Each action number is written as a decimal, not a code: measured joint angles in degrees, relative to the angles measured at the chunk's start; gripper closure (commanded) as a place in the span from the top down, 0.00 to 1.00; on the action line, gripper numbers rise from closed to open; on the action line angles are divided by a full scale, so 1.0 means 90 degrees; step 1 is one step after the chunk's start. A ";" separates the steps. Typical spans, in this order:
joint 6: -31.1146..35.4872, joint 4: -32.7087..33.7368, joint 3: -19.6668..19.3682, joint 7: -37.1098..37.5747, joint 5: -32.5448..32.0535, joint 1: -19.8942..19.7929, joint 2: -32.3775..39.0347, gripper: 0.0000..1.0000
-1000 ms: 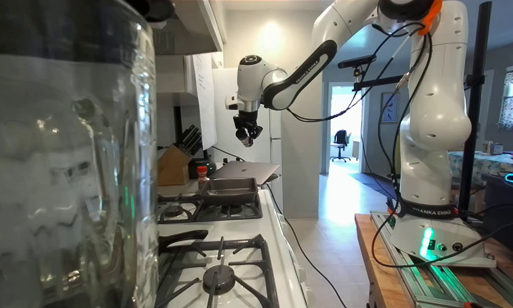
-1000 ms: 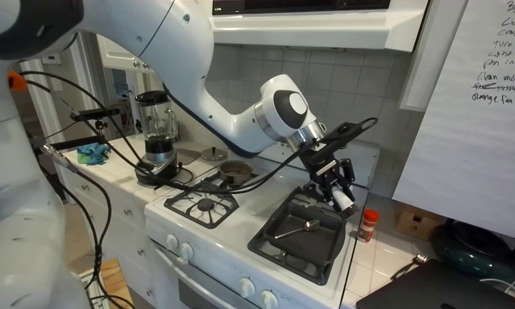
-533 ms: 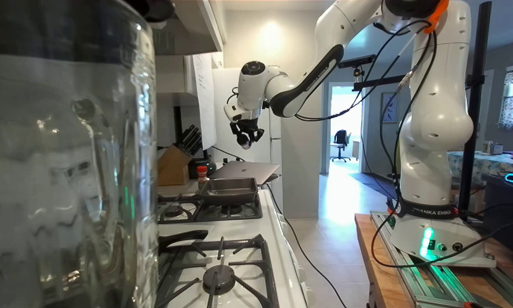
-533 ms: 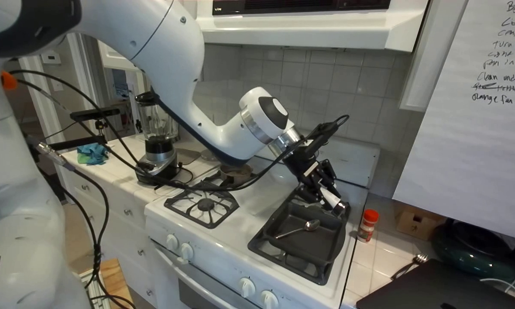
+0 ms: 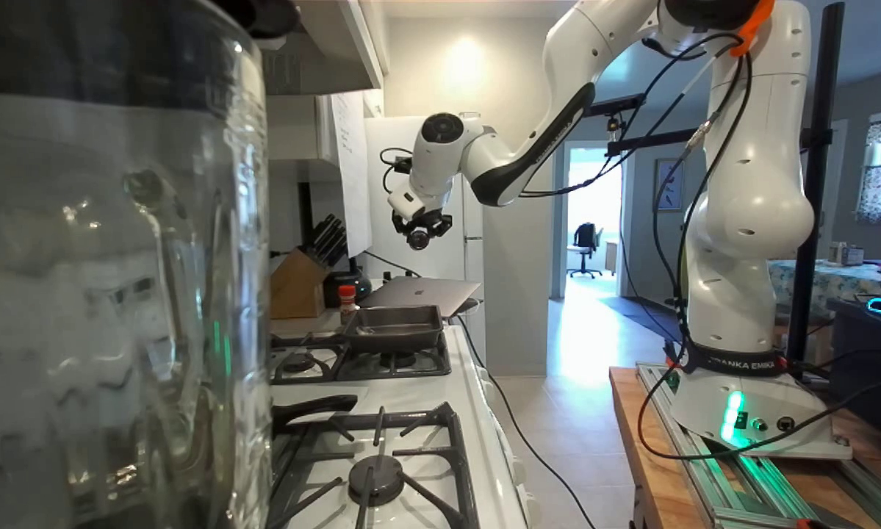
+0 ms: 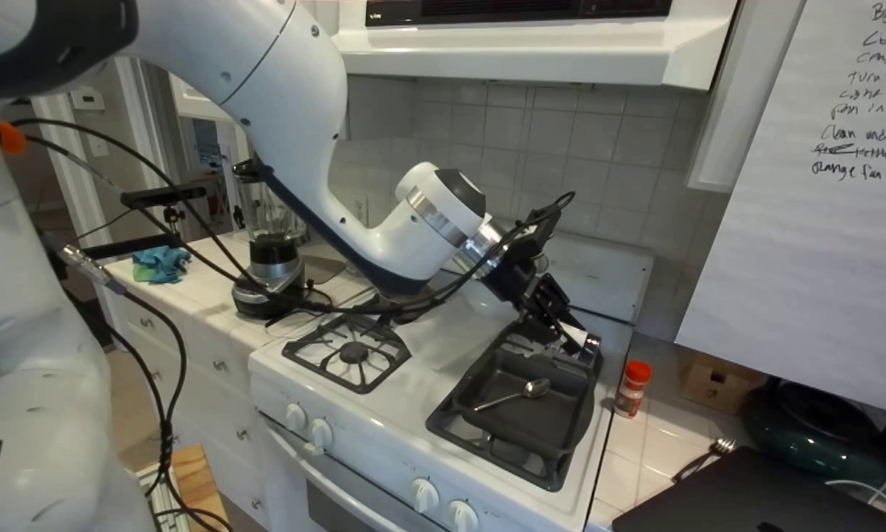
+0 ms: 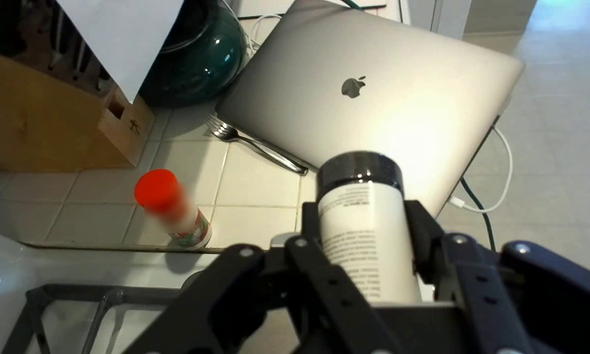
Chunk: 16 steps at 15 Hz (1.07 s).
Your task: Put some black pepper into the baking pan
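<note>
Broadly, the white stove point(image 6: 420, 403) takes up the middle of an exterior view, with the robot arm point(image 6: 295, 96) extended above it. Beside the stove runs the tiled counter point(image 7: 255, 187), on which a silver laptop point(image 7: 398, 98) lies. The dark baking pan point(image 6: 550, 414) sits flat on a black burner grate point(image 6: 561, 473). Higher up and apart from the pan, the gripper point(image 7: 362, 216) has its two fingers clamped on the black pepper point(image 7: 373, 255), a white container with a black cap, one finger to each side. It is tipped well over, cap pointing away from the gripper; whether it is directly over the pan is hard to tell. A red-capped shaker point(image 6: 632, 388) stands on the counter near the stove's edge. A fork point(image 7: 266, 150) lies just beside the laptop, and a spoon point(image 6: 536, 388) rests inside the pan.
</note>
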 measured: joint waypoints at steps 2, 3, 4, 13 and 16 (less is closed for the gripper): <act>0.0002 -0.0009 0.0016 -0.0178 -0.0460 0.0003 0.0002 0.20; 0.0002 -0.0016 0.0020 -0.0238 -0.0719 0.0003 0.0002 0.20; 0.0002 -0.0024 0.0020 -0.0286 -0.0996 0.0003 0.0002 0.20; -0.0056 -0.0101 0.0025 -0.0261 -0.2017 0.0004 0.0014 0.20; -0.0308 -0.0120 0.0054 0.0164 -0.2302 0.0027 0.0017 0.20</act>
